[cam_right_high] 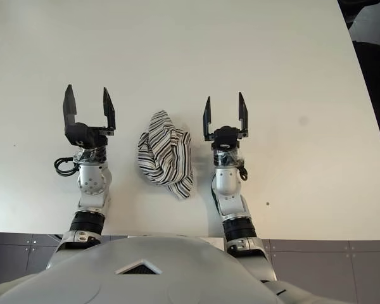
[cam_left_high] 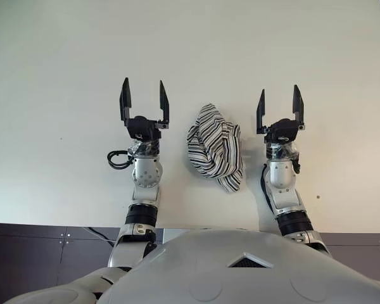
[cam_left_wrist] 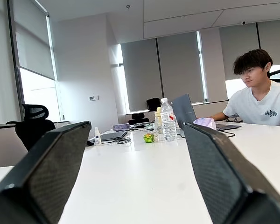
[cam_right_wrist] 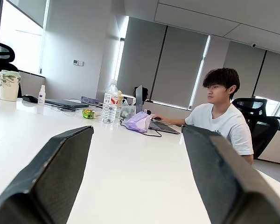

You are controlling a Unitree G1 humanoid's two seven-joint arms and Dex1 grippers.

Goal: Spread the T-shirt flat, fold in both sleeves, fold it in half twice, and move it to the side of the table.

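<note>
End effectors on both sides are released. The left end effector (cam_left_high: 143,85) has its two dark fingers (cam_left_wrist: 46,172) spread wide apart and holds nothing, and the right end effector (cam_left_high: 279,92) is the same, with its fingers parted and nothing between them. Both arms lie low over the white counter (cam_left_high: 190,44), side by side, with the fingers pointing away from the robot toward the far side.

Between the two arms lies the T-shirt (cam_left_high: 214,147), with black and white stripes. It is crumpled into a small bundle, not spread, and it sits on the counter close to the near edge. It touches neither arm; a narrow strip of bare counter shows on each side of it. A loop of black cable (cam_left_high: 118,159) hangs beside the left wrist.

Far down the counter stand a water bottle (cam_left_wrist: 167,120) and an open laptop (cam_left_wrist: 184,109) near it. A cup (cam_right_wrist: 9,85) stands well apart from them.
</note>
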